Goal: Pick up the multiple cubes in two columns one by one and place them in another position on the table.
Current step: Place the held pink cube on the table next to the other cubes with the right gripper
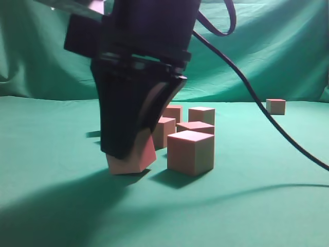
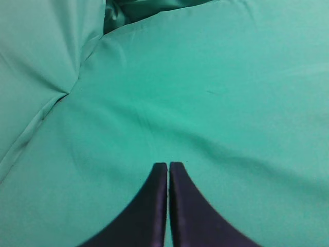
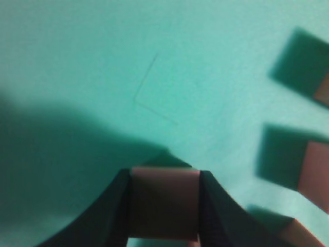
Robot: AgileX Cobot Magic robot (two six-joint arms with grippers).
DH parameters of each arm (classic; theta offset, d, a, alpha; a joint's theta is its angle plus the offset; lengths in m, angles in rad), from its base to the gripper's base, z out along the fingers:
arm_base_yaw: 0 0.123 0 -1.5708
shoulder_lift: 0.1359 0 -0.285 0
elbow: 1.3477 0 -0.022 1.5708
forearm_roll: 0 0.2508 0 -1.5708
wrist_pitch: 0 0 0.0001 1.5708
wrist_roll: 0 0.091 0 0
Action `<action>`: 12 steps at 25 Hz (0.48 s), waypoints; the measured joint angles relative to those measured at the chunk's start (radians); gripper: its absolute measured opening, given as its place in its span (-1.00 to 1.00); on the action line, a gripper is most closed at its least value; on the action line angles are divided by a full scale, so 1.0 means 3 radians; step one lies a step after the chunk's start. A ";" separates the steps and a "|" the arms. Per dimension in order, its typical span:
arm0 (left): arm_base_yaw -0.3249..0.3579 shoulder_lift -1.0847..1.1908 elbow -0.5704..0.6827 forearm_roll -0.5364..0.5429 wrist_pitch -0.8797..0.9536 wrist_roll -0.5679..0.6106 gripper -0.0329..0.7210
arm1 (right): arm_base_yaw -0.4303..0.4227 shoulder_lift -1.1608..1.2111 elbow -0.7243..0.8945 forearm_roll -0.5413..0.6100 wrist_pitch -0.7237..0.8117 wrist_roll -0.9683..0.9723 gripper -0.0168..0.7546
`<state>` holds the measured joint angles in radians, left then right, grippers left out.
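My right gripper (image 1: 128,154) is shut on one reddish-pink cube (image 1: 134,163), which is tilted with its lower edge at or just above the green table (image 1: 257,206). In the right wrist view that cube (image 3: 163,206) fills the gap between the dark fingers of the right gripper (image 3: 164,175). Just to its right stands another cube (image 1: 190,152), with several more cubes (image 1: 195,126) in a cluster behind it. One cube (image 1: 276,105) sits alone at the far right. My left gripper (image 2: 168,165) is shut and empty over bare cloth.
A black cable (image 1: 257,103) runs from the arm down to the right, in front of the lone cube. Wrinkled green backdrop cloth (image 1: 288,46) hangs behind the table. Three cubes (image 3: 316,172) show at the right edge of the right wrist view.
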<state>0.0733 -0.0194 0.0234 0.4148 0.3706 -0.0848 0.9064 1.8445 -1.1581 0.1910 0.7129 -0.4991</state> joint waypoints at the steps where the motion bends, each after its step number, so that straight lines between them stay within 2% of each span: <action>1: 0.0000 0.0000 0.0000 0.0000 0.0000 0.0000 -0.91 | -0.0005 0.0000 0.0000 -0.0006 -0.0007 0.0000 -0.29; 12: 0.0000 0.0000 0.0000 0.0000 0.0000 0.0000 -0.91 | -0.0005 0.0000 0.0000 -0.0006 -0.0025 -0.0007 -0.29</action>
<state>0.0733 -0.0194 0.0234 0.4148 0.3706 -0.0848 0.9050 1.8445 -1.1581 0.1892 0.7053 -0.5011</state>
